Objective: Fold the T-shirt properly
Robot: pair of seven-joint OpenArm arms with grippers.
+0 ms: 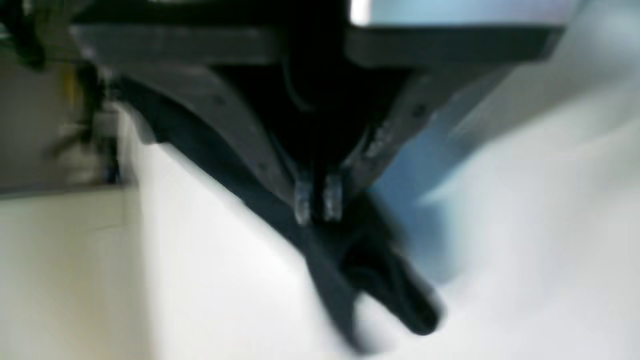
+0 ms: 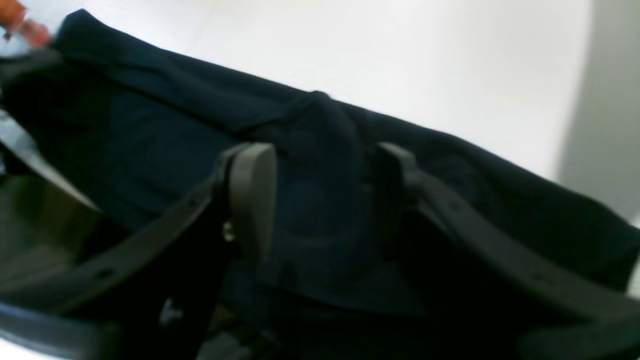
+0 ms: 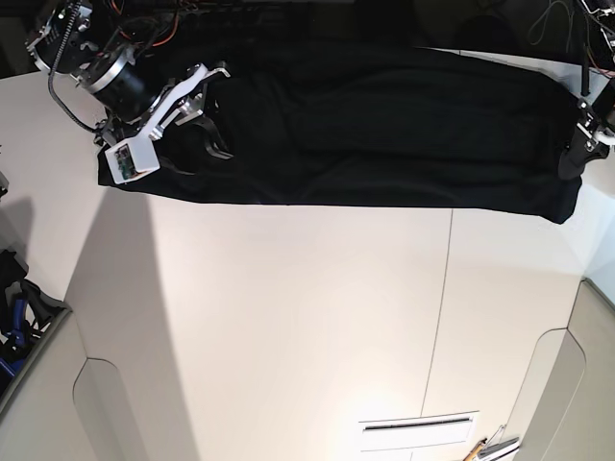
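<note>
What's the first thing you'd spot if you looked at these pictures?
The big black T-shirt, stretched in a long band across the far side of the white table. The left gripper is pinched shut on one end of it, at the base view's right edge. The right gripper hangs open over the other end, with nothing between its fingers.

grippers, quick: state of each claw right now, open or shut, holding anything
Left claw: shut on an edge of the black T-shirt.
Right claw: open, empty, above the T-shirt.
</note>
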